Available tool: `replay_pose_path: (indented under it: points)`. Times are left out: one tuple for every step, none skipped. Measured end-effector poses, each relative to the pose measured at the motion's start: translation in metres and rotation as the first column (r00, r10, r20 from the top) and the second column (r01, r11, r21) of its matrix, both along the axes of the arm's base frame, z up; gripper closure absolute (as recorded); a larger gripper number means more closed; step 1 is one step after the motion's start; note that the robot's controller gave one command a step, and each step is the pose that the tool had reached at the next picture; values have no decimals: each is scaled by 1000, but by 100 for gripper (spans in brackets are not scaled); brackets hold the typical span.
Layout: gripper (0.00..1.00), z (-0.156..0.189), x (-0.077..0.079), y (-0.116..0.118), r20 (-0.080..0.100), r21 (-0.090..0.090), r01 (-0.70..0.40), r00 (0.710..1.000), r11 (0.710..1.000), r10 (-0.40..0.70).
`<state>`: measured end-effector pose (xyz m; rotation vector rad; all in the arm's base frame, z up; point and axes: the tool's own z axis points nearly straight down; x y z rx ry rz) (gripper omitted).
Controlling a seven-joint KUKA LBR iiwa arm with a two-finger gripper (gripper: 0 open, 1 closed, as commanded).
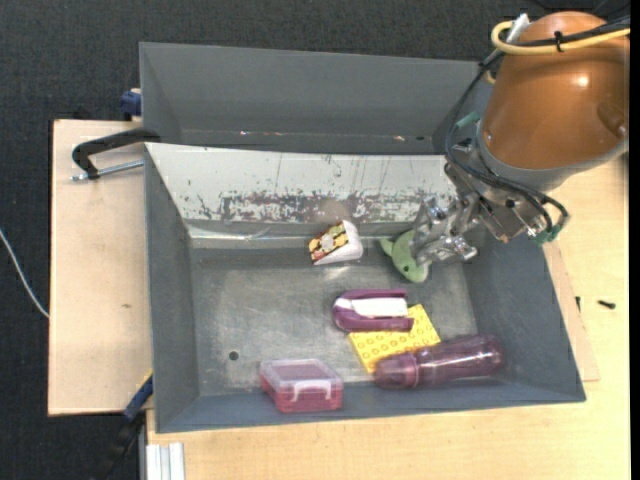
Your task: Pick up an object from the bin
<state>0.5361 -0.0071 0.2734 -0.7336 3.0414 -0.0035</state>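
At the tip of the gripper point(447, 240), where the floor of the bin point(200, 298) meets the back wall, lies a small green thing point(402, 255) with a lumpy, uneven shape. It sits just to the left of the gripper and seems to touch it. We cannot tell whether the fingers are open, closed or already round it.

We judge the green thing to be light and probably soft or rubbery, so it should give under pressure and not crack. Its rounded lobes could let it squirm out of a shallow pinch. We would take it across its narrow middle, low down, keeping clear of the wall behind.

Further left of the gripper lies a white and yellow packet point(335, 242). Nearer the front are a purple case point(372, 311), a yellow studded plate point(393, 343), a purple bottle point(440, 363) and a pink box point(300, 385), all well apart from the gripper.
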Motion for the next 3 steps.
replay_pose_path:
  points:
    - [0,-4,-1,0,-8,1,0,1000,1000,0]
    - [0,-4,-1,0,-8,1,0,1000,1000,0]
    - [0,-46,-8,-5,-2,0,-26,1000,1000,26]
